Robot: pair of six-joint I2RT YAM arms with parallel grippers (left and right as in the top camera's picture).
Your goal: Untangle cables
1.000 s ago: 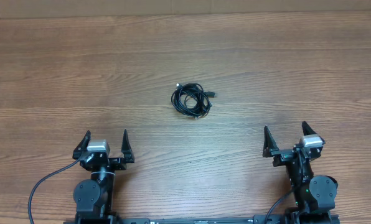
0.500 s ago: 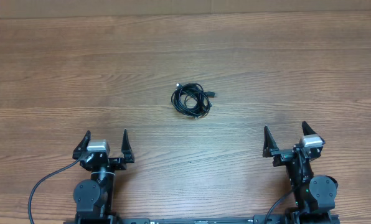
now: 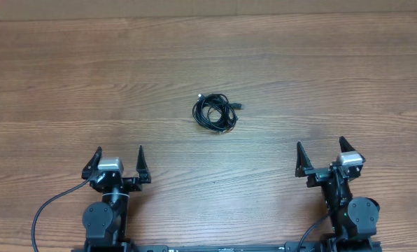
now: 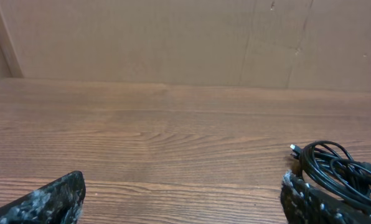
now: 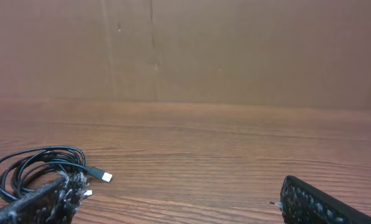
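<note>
A small tangled bundle of black cables point(image 3: 215, 112) lies on the wooden table near its middle, with plug ends sticking out. It shows at the right edge of the left wrist view point(image 4: 338, 171) and at the left of the right wrist view point(image 5: 39, 168), where a plug with a silver tip point(image 5: 99, 175) points right. My left gripper point(image 3: 119, 159) is open and empty at the front left, well short of the bundle. My right gripper point(image 3: 321, 155) is open and empty at the front right, also apart from it.
The wooden table point(image 3: 320, 77) runs back to a cardboard wall point(image 4: 185, 37) along its far edge. A black supply cable point(image 3: 47, 210) loops beside the left arm's base.
</note>
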